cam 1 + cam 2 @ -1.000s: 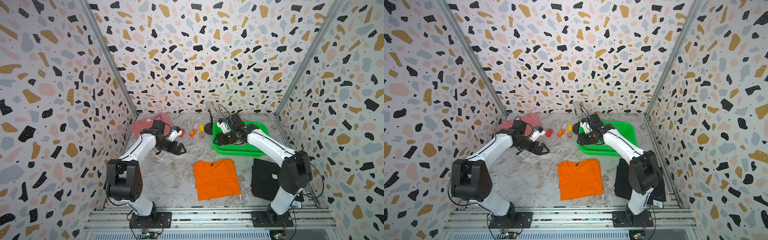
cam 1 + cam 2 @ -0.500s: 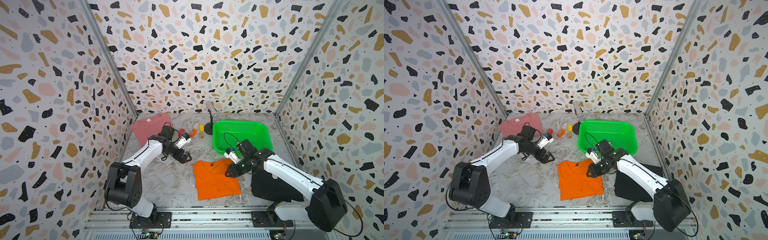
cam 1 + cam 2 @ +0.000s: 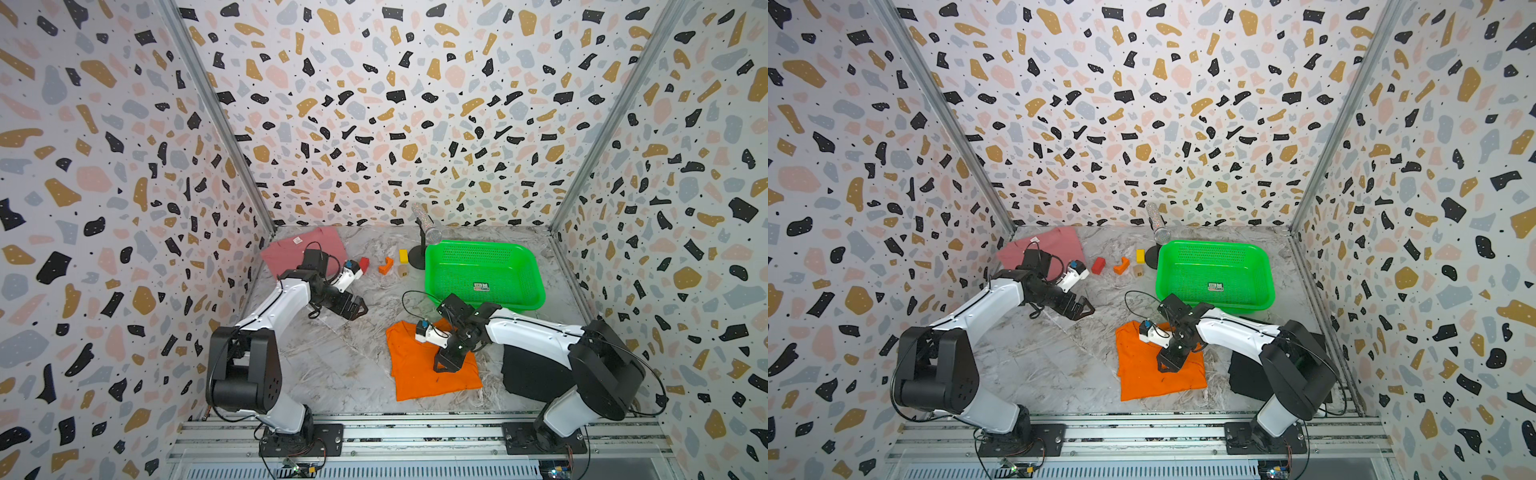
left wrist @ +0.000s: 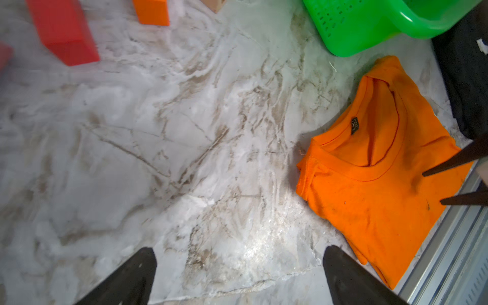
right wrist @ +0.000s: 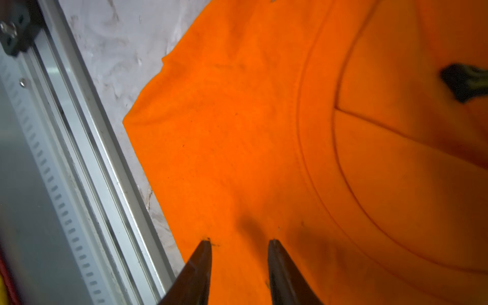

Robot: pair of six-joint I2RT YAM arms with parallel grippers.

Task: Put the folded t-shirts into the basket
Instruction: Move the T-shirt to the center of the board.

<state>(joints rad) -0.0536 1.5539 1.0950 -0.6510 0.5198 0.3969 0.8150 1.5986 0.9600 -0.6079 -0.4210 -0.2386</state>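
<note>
Right wrist view: my right tool [image 5: 239, 241] stands half-spread, both tips on the orange t-shirt [image 5: 237, 132]; pinching or not, I cannot tell. My left tool [image 4: 239, 253] is spread wide above the worktop [image 4: 184, 132]; the basket [image 3: 478, 246] lies beyond my right tool.

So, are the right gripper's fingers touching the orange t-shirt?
Touching. The right wrist view shows the right gripper with both fingers pressed onto the orange t-shirt, fabric dimpled between them.

Right hand [image 3: 444, 367] went from basket [image 3: 500, 306] to orange shirt [image 3: 419, 376]; left hand [image 3: 360, 310] drew back slightly
</note>
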